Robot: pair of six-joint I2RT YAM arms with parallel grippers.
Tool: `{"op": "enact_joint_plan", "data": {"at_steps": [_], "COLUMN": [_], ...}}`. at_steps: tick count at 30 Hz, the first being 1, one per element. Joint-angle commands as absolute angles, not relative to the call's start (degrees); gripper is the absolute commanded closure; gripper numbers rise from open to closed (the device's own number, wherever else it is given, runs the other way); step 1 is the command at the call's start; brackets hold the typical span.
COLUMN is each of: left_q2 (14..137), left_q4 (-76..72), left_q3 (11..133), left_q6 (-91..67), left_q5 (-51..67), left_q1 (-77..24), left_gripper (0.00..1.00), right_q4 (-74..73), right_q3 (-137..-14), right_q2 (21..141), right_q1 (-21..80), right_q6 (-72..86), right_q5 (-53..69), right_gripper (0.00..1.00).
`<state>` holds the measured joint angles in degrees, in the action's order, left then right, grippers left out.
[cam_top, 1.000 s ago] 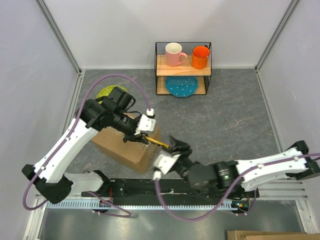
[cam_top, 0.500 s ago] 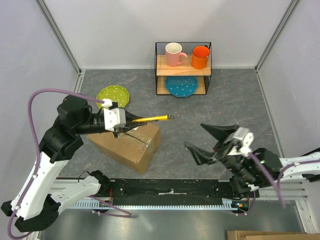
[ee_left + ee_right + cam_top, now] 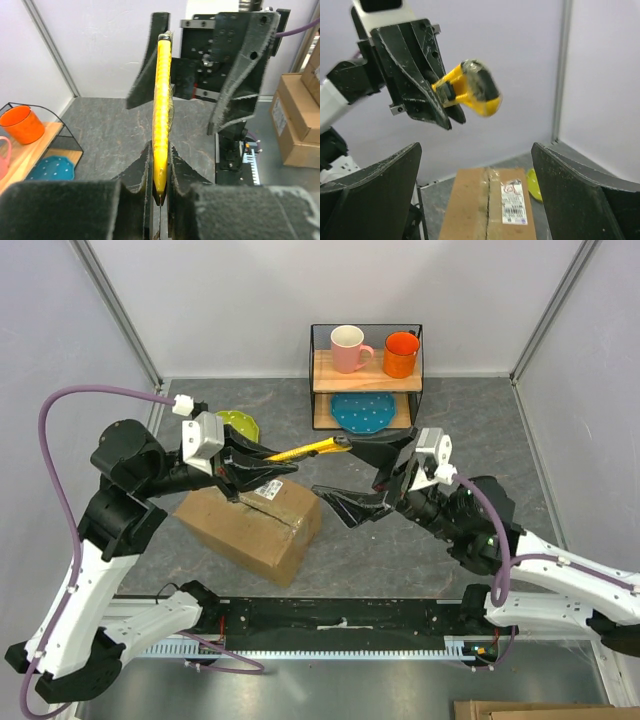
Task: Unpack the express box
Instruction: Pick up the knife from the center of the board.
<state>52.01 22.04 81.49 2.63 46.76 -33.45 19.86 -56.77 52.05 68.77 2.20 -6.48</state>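
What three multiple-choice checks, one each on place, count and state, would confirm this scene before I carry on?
1. The yellow knife is:
A) clamped in the left gripper
B) lying flat on the table
C) on a rack

2. How many mugs stand on the shelf?
A) one
B) two
C) three

3. The right gripper is:
A) shut on the knife
B) shut, empty
C) wide open, gripping nothing

Answers:
1 A: the left wrist view shows its blade end pinched between the left fingers, handle end raised.
2 B: one pink and one orange, side by side on the top board.
3 C: its jaws stand far apart, and the knife is held by the other arm.
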Motion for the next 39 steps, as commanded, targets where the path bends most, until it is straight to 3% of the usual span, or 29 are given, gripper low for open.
{"op": "enact_joint_plan", "data": {"at_steps": [1,6,11,19,28,35,39], "left_q2": [50.80,50.80,50.80,51.85,52.12,52.03,51.86], "left_q4": [19.25,18.63,18.63,16.70,15.91,14.50,14.15], "left_q3": [83.50,83.50,82.09,80.86,78.40,78.48,79.10], "left_q6": [-3.69,-5.71,-5.89,-6.50,-6.15,-7.03,-7.56], "left_q5": [51.15,54.84,54.06,52.99,54.05,53.26,53.17], "left_q1": [-32.52,-32.17,-32.17,-32.08,-32.08,-32.08,-32.08], "left_gripper": [0.98,0.98,0.98,0.98,0.98,0.98,0.98], "right_q4": [29.93,40.33,46.75,48.34,52.46,59.41,61.69], "right_q3": [-60.11,-60.64,-62.05,-62.49,-63.54,-63.10,-62.93], "right_q2": [55.88,60.20,63.37,64.25,67.06,70.57,72.15], "right_q1": [60.05,53.36,53.09,53.09,53.09,53.09,53.17], "right_q6": [15.27,24.16,26.54,25.75,26.27,30.76,31.81], "right_q5": [18.34,27.41,31.72,34.10,31.73,31.29,31.03], "right_gripper": [0.02,0.02,0.02,0.14,0.33,0.55,0.47]}}
